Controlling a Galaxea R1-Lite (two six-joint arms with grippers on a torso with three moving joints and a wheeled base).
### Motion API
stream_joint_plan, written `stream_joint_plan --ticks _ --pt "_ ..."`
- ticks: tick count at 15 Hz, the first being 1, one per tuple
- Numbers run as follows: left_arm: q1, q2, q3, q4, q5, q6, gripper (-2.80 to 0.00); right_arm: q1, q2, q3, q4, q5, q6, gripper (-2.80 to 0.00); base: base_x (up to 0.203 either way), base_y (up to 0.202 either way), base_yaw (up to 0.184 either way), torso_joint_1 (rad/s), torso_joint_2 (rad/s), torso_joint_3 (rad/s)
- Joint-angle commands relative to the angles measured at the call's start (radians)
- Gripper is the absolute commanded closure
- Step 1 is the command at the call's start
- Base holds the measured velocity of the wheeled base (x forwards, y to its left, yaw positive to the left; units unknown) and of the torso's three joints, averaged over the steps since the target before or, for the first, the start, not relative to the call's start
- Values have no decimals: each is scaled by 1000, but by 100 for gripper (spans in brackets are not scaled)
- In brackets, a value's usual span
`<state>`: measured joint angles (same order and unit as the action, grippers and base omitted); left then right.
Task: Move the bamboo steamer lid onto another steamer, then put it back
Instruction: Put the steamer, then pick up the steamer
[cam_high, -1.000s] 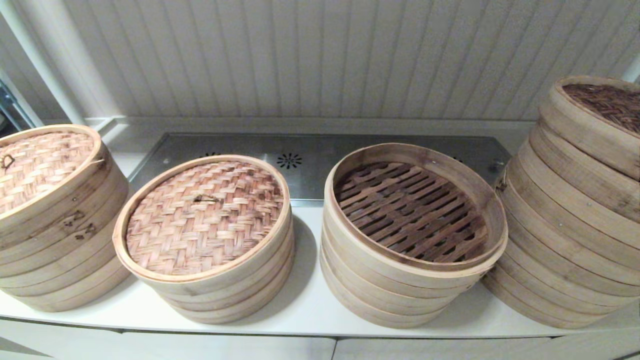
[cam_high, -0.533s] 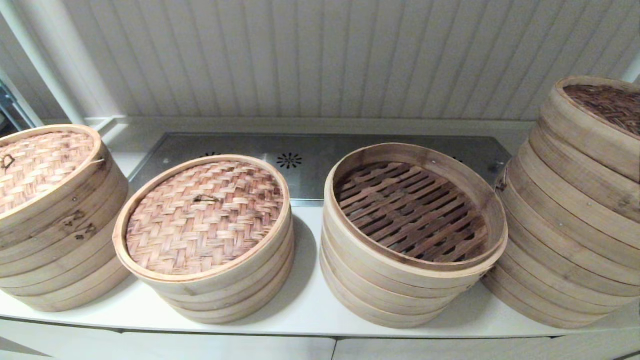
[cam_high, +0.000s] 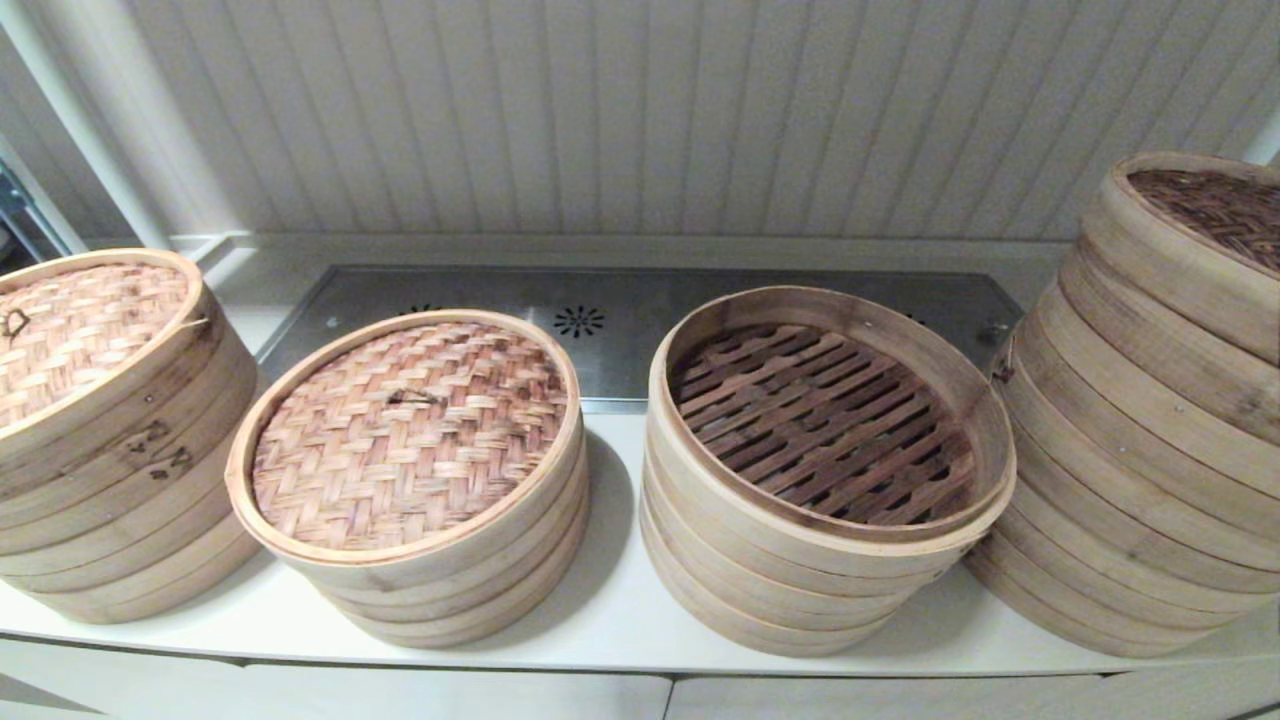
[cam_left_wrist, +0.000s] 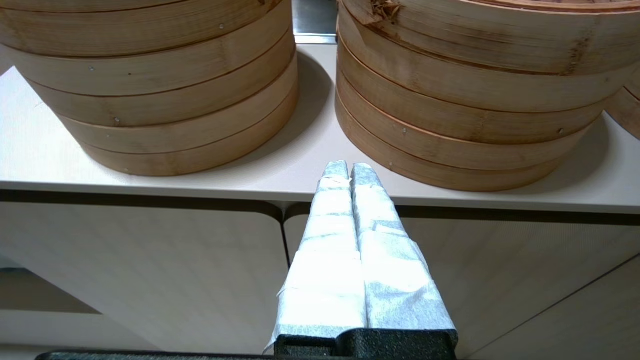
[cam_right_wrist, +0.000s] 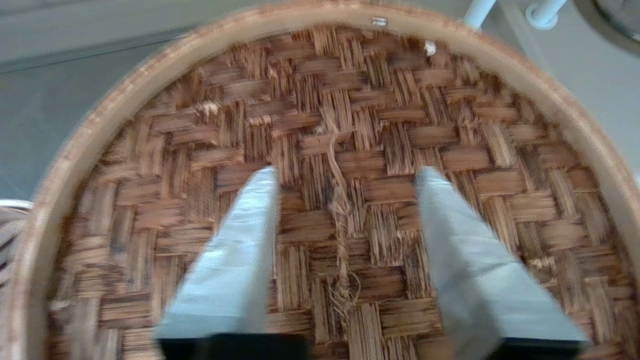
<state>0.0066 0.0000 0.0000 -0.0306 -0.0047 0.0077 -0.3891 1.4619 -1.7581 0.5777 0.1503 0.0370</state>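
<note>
dark woven lid (cam_right_wrist: 345, 200) blurred, its rim cut off

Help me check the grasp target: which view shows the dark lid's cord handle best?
Right wrist view: the cord handle lies between the open right gripper. Head view shows only the dark lid's edge; left wrist view misses it.

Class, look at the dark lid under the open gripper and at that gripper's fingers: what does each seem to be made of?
Lid: woven bamboo strips, likely, unvarnished; herringbone plaiting and frayed fibres show. Right gripper fingers: wrapped in pale, matte tape or cloth, it seems; the core is hidden.
</note>
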Motion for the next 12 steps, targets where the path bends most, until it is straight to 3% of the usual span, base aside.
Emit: stream_joint_plan --ticks 1,7,8,12 --pt "1 0 12 -2 2 0 0 -4 -5 -24 7 3 2 -280 0 0 0 0 0 0" --pt "0 0 12 -1 0 0 0 3 -228 -61 84 7 5 -280 0 0 0 0 0 0" --pt "0 0 12 0 0 0 0 5 -283 -60 115 17 5 0 0 0 0 0 0 0" --pt "0 0 9 9 2 0 0 32 -490 -44 286 69 5 0 0 0 0 0 0 0"
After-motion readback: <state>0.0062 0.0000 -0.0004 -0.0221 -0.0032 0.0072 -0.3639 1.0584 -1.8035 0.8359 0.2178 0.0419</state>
